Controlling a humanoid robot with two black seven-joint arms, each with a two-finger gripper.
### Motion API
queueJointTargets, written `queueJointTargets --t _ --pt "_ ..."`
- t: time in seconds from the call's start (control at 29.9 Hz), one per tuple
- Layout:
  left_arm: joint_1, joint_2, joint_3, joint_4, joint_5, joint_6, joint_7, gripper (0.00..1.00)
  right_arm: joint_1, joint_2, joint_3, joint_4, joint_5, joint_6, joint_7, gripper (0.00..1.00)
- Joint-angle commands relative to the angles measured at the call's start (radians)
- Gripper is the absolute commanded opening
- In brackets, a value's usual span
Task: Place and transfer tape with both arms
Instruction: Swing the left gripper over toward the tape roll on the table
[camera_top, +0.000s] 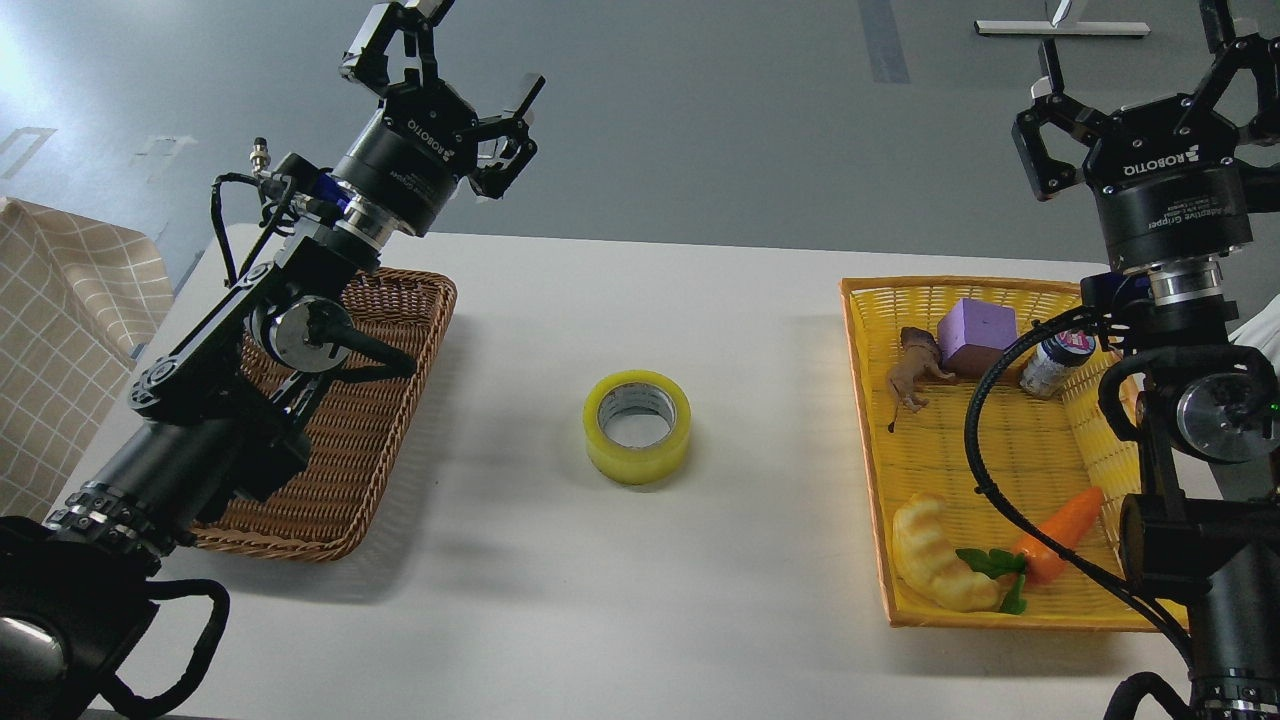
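Observation:
The roll of translucent yellow tape (637, 427) with a grey-white core lies flat on the white table (620, 600), near its middle, untouched. My left gripper (450, 55) is open and empty, raised high above the far end of the brown wicker basket (345, 470), well left of the tape. My right gripper (1140, 70) is open and empty, raised above the far right corner of the yellow basket (960, 615), well right of the tape.
The yellow basket holds a purple block (977, 335), a brown toy animal (912, 375), a small jar (1057, 363), a toy carrot (1060, 525) and a pale croissant toy (940, 570). A checked cloth (70, 350) lies at the left edge.

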Motion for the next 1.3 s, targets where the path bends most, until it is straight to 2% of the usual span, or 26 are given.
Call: queueJointTargets --t 0.0,0.27,0.4,0.74,0.84,0.9,0.97,1.0,1.07,1.14,1.24,1.27 --pt "-0.021 0.01 0.003 -0.002 0.105 0.0 -0.001 0.98 -0.008 0.003 0.0 0.0 0.0 0.0 0.0 1.0" --pt "-0.029 0.028 0.009 -0.077 0.323 0.0 0.002 0.98 -0.016 0.003 -0.002 0.0 -0.002 0.0 -0.002 1.0" --pt "-0.06 0.077 0.102 -0.114 0.485 0.0 0.002 0.98 -0.031 0.003 0.0 0.0 -0.002 0.0 0.0 1.0" --pt "-0.098 0.192 0.205 -0.327 0.796 0.101 0.014 0.98 -0.038 0.003 0.0 0.0 -0.002 0.0 0.0 1.0" --pt "-0.098 0.209 0.207 -0.359 0.8 0.099 0.053 0.98 -0.047 0.003 0.001 0.0 -0.002 0.0 0.0 1.0" --pt "-0.103 0.214 0.207 -0.365 0.797 0.095 0.141 0.98 -0.051 0.003 0.003 0.0 -0.002 0.0 0.0 1.0" --pt "-0.11 0.226 0.202 -0.373 0.794 0.055 0.288 0.98 -0.062 0.003 0.003 0.0 -0.002 0.0 0.0 1.0" --pt "-0.11 0.227 0.202 -0.378 0.794 0.044 0.313 0.98 -0.065 0.003 0.003 0.0 -0.002 0.0 0.0 1.0" --pt "-0.112 0.234 0.194 -0.391 0.793 0.023 0.341 0.98 -0.067 0.003 0.003 0.0 -0.002 0.0 0.0 1.0" --pt "-0.11 0.234 0.194 -0.393 0.788 0.021 0.337 0.98 -0.068 0.003 0.003 0.0 -0.002 0.0 0.0 1.0" --pt "-0.112 0.234 0.2 -0.391 0.788 0.019 0.312 0.98 -0.068 0.003 0.003 0.0 -0.002 0.0 0.0 1.0" --pt "-0.115 0.234 0.205 -0.393 0.79 0.018 0.288 0.98 -0.068 0.003 0.003 0.0 -0.002 0.0 0.001 1.0"
